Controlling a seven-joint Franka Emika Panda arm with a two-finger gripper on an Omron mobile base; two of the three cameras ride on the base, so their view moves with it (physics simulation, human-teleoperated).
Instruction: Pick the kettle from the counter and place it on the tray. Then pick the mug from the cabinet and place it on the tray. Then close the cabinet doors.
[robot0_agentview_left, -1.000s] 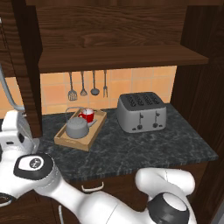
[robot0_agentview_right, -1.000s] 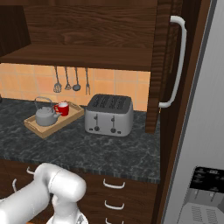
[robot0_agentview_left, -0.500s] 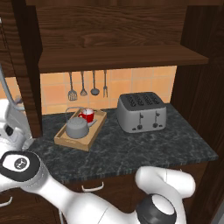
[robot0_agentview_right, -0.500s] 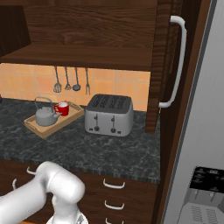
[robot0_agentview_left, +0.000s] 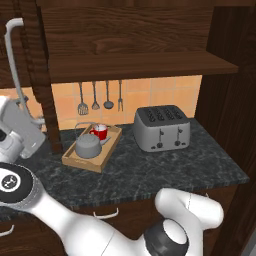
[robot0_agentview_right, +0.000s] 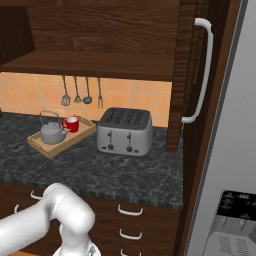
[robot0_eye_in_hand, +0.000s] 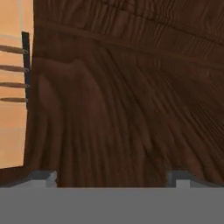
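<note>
The kettle (robot0_agentview_left: 89, 146) and mug (robot0_agentview_left: 99, 132) are seen on the tray (robot0_agentview_left: 107, 153). The gripper (robot0_eye_in_hand: 111, 177) is held wide open, empty, against the left cabinet door (robot0_agentview_left: 44, 75); the door may be pushed badly if contact slips.

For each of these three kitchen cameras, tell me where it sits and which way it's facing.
Left base view: behind the arm's left, facing the counter; white arm lower right.
Right base view: behind its right, facing the same counter; arm lower left.
Hand view: on the hand, close against a cabinet door; open pincer tips at the bottom.
Both base views share the tray carrying kettle and mug, and the toaster.
</note>
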